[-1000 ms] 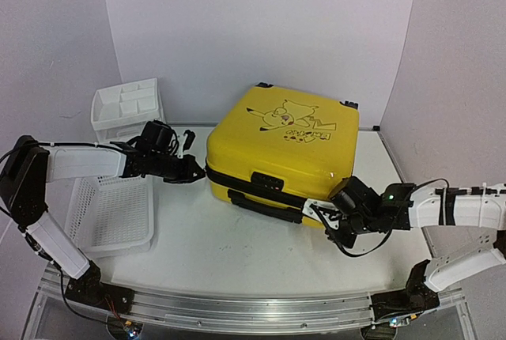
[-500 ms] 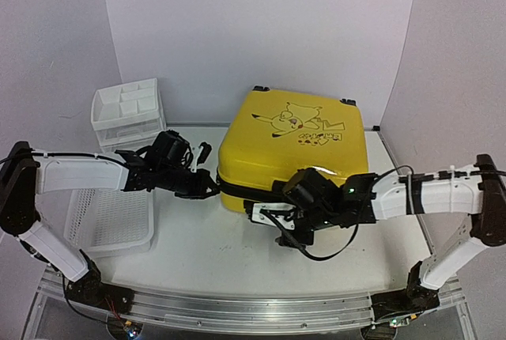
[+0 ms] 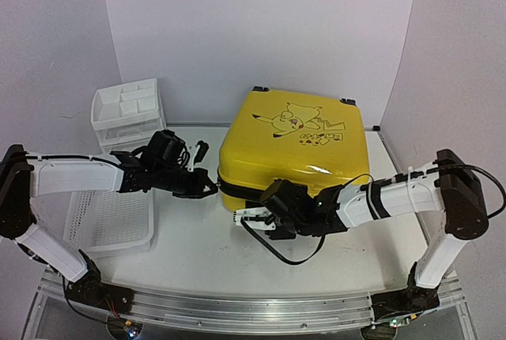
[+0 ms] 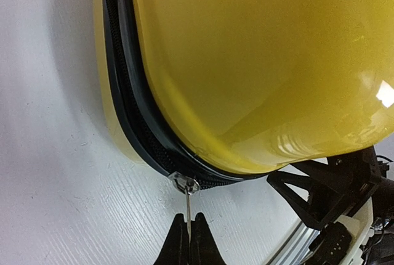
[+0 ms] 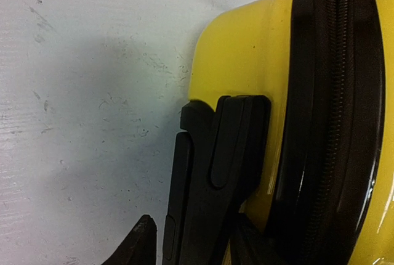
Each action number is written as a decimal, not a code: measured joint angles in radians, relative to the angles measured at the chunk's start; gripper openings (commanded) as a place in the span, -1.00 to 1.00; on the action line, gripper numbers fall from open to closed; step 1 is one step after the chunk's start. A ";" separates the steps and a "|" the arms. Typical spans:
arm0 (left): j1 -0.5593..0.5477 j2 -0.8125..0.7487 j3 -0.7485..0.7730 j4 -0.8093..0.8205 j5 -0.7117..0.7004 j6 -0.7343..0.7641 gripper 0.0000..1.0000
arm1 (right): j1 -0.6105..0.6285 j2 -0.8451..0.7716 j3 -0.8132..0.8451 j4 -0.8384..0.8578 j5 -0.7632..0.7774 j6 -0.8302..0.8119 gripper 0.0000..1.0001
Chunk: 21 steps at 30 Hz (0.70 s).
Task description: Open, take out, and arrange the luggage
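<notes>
Yellow Pikachu suitcase (image 3: 292, 146) lies flat and closed on the tabletop (image 3: 190, 237), just ahead of both tools. Left tool (image 4: 188, 223) is pinched shut on the zipper pull (image 4: 187, 200). Right tool (image 5: 194, 225), half open, straddles the black carry handle (image 5: 215, 172). The rigid, glossy shell is likely slippery, so the pull or handle is the better hold.

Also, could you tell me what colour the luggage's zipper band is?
The zipper band is black, clearest in the right wrist view.

A white drawer unit (image 3: 126, 115) stands at the table's (image 3: 198, 249) back left, 1 white mesh basket (image 3: 111, 220) just in front.
</notes>
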<state>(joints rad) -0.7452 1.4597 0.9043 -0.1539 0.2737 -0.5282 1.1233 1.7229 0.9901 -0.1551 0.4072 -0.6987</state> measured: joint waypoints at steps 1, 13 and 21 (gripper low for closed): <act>0.000 -0.002 -0.003 0.003 -0.002 0.000 -1.00 | 0.003 0.009 0.000 0.005 0.014 -0.008 -0.25; -0.001 -0.005 -0.011 0.015 -0.031 0.012 -1.00 | 0.014 0.047 0.002 0.062 0.100 0.063 -1.00; 0.017 0.012 0.003 0.014 -0.024 0.076 -1.00 | -0.080 -0.035 -0.031 -0.002 -0.117 0.122 -1.00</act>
<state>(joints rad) -0.7284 1.4719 0.9077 -0.1402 0.2493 -0.4526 1.0431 1.6878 0.9588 -0.1574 0.2901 -0.5770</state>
